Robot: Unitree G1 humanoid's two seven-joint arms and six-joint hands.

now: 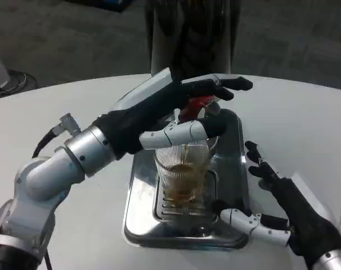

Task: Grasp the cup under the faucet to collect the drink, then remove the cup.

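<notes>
A ribbed clear cup (183,179) stands on the grate of a steel drip tray (139,188), about half full of amber drink. A thin amber stream falls into it from above. My left hand (169,107) reaches over the cup with its fingers stretched out across the red faucet lever (198,104), and its thumb is held in the air above the cup's rim. The faucet spout is hidden behind that hand. My right hand (284,212) lies low at the tray's right edge, fingers apart and holding nothing, its thumb pointing at the cup's base without touching it.
The dark drink dispenser (190,34) rises behind the tray at the table's far edge. The round white table (294,118) has bare surface left and right of the tray. A cable runs from my left forearm (75,152).
</notes>
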